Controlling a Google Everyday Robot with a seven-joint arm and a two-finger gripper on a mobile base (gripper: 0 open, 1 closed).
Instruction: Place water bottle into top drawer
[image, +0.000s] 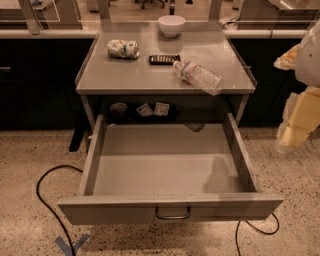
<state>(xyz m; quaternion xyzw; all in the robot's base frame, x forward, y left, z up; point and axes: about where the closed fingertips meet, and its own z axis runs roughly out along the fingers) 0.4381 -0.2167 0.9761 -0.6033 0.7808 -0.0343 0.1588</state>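
The water bottle (198, 76) lies on its side on the cabinet's grey top (135, 75), near the right front edge, cap toward the back. The top drawer (100, 207) is pulled fully out below it and holds nothing; its curved handle (172, 214) is centred on the front panel. My gripper (300, 100) hangs at the right edge of the view, white and pale yellow. It is to the right of the cabinet, apart from the bottle, well above the drawer's right wall. It holds nothing that I can see.
On the cabinet top are a crushed green-and-white can (123, 48) at back left, a small dark snack bar in the middle and a white bowl (171, 25) at the back. Black cables (45, 200) and a blue tape mark (70, 245) lie on the speckled floor.
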